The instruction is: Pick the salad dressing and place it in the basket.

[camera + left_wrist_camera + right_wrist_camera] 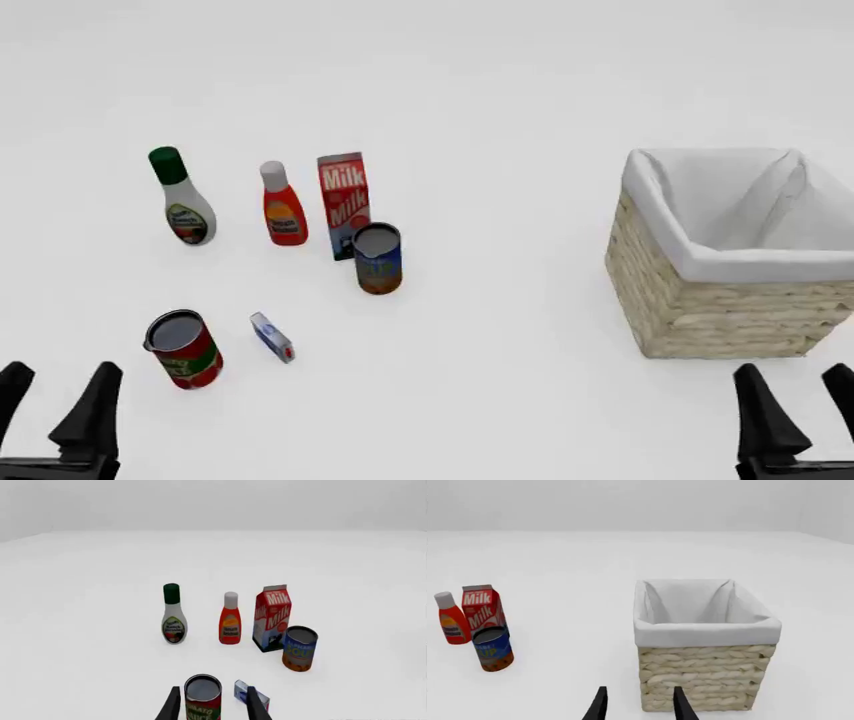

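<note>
At near edge, both arms parted-jawed.

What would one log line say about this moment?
stage: not started | salad dressing: standing far left | basket: right, empty | left gripper: open | right gripper: open

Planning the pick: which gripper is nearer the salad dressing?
Left. The left gripper sits below the salad dressing on its side; the right gripper is far across, near the basket.

Salad dressing (179,200) stands far left of the basket (727,300); cans nearer.
</note>
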Tool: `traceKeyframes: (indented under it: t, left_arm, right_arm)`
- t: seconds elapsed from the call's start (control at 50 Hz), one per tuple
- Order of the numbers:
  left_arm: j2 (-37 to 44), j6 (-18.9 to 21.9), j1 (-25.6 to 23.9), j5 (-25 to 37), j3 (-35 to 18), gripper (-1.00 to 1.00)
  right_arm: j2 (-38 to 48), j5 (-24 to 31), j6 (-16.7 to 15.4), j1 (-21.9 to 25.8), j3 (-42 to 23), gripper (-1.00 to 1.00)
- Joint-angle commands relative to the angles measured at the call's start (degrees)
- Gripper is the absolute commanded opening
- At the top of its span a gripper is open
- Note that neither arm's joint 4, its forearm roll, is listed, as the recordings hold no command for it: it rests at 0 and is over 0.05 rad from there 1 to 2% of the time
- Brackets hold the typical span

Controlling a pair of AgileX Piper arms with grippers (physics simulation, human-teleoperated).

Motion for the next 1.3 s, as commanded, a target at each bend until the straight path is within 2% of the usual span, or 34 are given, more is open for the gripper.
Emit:
traceKeyframes:
  t: [0.02, 0.14, 0.18, 0.24, 0.4, 0.5, 0.52, 0.54, 0.56, 0.62, 0.86, 0.9, 0.92, 0.98, 1.02, 1.14, 1.2, 1.26, 1.3]
  left_arm:
    - [-1.49, 0.38, -0.27, 1.38, -0.27, 1.0]
    - [-1.52, 0.39, -0.36, 1.56, -0.99, 1.0]
    - [-1.3, 0.73, 1.89, 2.08, -0.63, 1.0]
    - [-1.29, -0.07, 1.96, 2.42, 0.05, 1.0]
    - [-1.52, 3.53, 1.6, 3.16, 0.07, 1.0]
    - [-1.55, 3.93, 2.28, 2.87, 0.07, 1.0]
    - [9.0, 6.42, 0.75, 3.48, -12.91, 1.0]
    - [9.24, 6.43, 0.75, 3.36, -13.02, 1.0]
    - [14.14, 5.16, 1.9, 3.41, -17.71, 1.0]
    - [18.15, 4.66, 1.87, -0.17, -18.57, 1.0]
    - [30.14, 3.57, 0.27, -1.9, -28.41, 1.0]
    - [33.16, 3.86, -0.1, -1.66, -31.36, 1.0]
    - [35.0, 2.77, -0.05, -1.09, -32.98, 1.0]
    - [36.83, 2.94, -0.13, -1.66, -34.31, 1.0]
    - [41.14, 1.05, -0.58, -1.23, -37.84, 1.0]
    - [47.49, 2.11, 1.47, -0.37, -43.17, 1.0]
    - [51.46, 1.01, 1.49, 1.38, -47.56, 1.0]
    - [54.33, 1.79, 1.87, 2.39, -50.76, 1.0]
    - [57.58, 2.27, 2.61, 4.24, -55.08, 1.0]
  right_arm:
    - [0.26, -0.15, 0.02, 0.33, -0.06, 1.0]
    - [0.9, -0.77, 0.02, 0.61, -0.02, 1.0]
    - [1.1, -1.0, 0.17, 0.73, -0.1, 1.0]
    - [1.2, -1.14, 0.06, 0.88, -0.09, 1.0]
    - [1.39, -1.21, 0.01, 0.97, 0.05, 1.0]
    - [1.88, -1.63, 0.08, 1.07, 0.09, 1.0]
    - [2.11, -1.81, 0.09, 1.08, 0.12, 1.0]
    - [2.13, -1.84, 0.09, 1.08, 0.12, 1.0]
    - [2.62, -2.23, 0.07, 1.13, 0.13, 1.0]
    - [2.62, -2.3, 0.14, 1.3, 0.12, 1.0]
    - [3.22, -2.49, 0.2, 1.35, 0.15, 1.0]
    - [2.93, -2.07, 0.25, 1.36, 0.15, 1.0]
    - [2.9, -1.86, 0.17, 1.34, 0.11, 1.0]
    - [2.76, -1.63, 0.25, 1.36, 0.11, 1.0]
    - [2.81, -1.59, 0.29, 1.37, 0.11, 1.0]
    - [3.3, -1.96, 0.34, 1.5, 0.13, 1.0]
    - [3.73, -2.41, 0.37, 1.62, 0.12, 1.0]
    - [4.04, -2.72, 0.4, 1.62, 0.12, 1.0]
    - [4.17, -2.81, 0.39, 1.73, 0.12, 1.0]
